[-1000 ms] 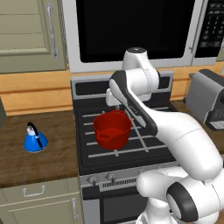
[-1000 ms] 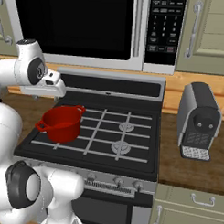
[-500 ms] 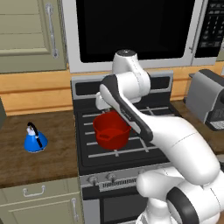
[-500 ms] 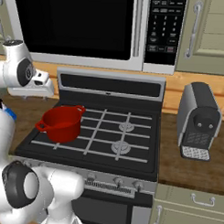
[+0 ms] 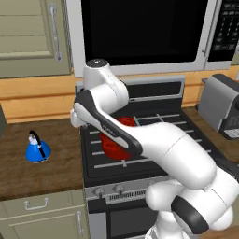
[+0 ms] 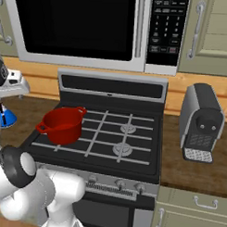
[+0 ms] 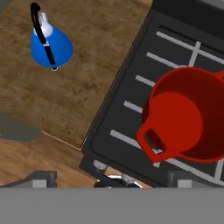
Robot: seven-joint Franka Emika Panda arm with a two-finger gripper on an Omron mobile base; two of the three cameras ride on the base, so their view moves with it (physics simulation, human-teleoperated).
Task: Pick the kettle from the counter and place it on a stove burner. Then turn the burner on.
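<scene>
Swinging left off the red pot (image 7: 183,118), the spread, empty gripper (image 7: 109,177) now nears the kettle (image 7: 50,46) ahead.

From the left, the arm covers much of the red pot (image 5: 115,140) and the burners beside it; from the right, the kettle (image 6: 6,116) is half behind the arm; the coffee machine (image 5: 224,108) is cut off

Flat even rendered light, no glare, soft pixelated edges, no shadow on counter w/ low res
</scene>
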